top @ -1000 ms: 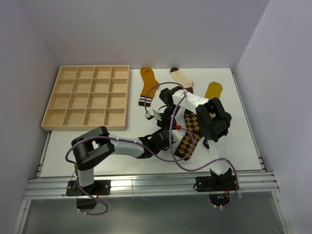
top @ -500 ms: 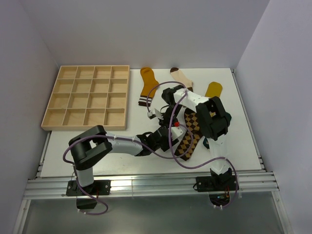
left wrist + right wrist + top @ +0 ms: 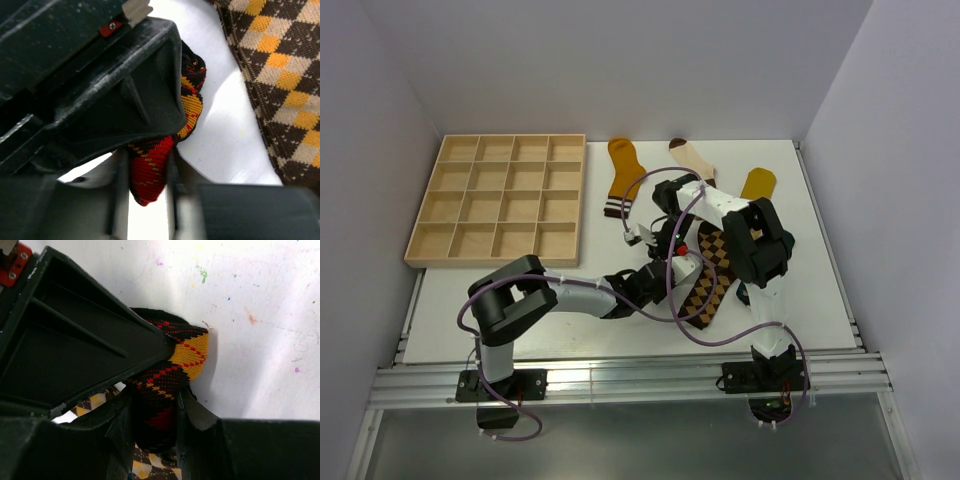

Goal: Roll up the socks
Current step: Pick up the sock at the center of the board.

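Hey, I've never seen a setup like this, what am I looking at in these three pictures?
The left arm and right arm are robot arms bolted at the near edge of a white table. The wide picture looks down from above; the two close-ups come from a camera on each wrist. On the table lie a wooden tray of compartments, a mustard sock, a cream sock, a yellow sock and a brown and orange argyle sock. The left gripper and right gripper both pinch one red and black argyle sock.

bunched red-black argyle sock (image 3: 150,172) mid-table, brown argyle sock (image 3: 715,272) flat alongside, mustard sock (image 3: 623,170) farther back
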### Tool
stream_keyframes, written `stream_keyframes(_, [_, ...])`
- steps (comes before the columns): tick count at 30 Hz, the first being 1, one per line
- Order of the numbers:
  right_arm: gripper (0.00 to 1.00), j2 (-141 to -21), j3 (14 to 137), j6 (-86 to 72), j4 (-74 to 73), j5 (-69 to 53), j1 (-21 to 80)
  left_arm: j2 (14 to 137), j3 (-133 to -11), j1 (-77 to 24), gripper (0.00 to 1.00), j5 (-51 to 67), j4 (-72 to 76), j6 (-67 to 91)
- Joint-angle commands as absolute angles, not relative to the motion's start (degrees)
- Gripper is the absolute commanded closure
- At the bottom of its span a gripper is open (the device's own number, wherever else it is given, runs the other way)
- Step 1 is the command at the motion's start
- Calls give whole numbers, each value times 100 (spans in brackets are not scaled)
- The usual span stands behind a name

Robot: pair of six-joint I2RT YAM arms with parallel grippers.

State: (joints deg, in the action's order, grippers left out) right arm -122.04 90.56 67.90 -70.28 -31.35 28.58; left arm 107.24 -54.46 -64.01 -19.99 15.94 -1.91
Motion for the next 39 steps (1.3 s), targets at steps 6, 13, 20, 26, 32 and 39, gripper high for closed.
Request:
stream_keyframes(6, [66,-12454,8657,6970,-7383,-3067,3155,11250,-5520,-6117,100,-1442,1415,184])
stream_keyframes(13, [48,-12262,8517,6601,-6813,-2988,3059,11206,-5405,-6117,100,-1494,1371,299])
stream_keyframes(20, [37,-11945,8674,6214,-6583,-3111,2585,11145,-5344,-6038,100,-1687,1345,518])
stream_keyframes(26, [36,-11760,8912,5968,-6601,-3410,2181,11153,-5344,-6029,100,-1810,1283,589])
stream_keyframes(32, [35,-11584,9087,5731,-6539,-3559,1916,11145,-5379,-6029,100,-1977,1152,571])
stream_keyframes(39, [34,-11531,9281,5599,-6618,-3709,1661,11153,-5396,-6021,100,-2083,1090,589])
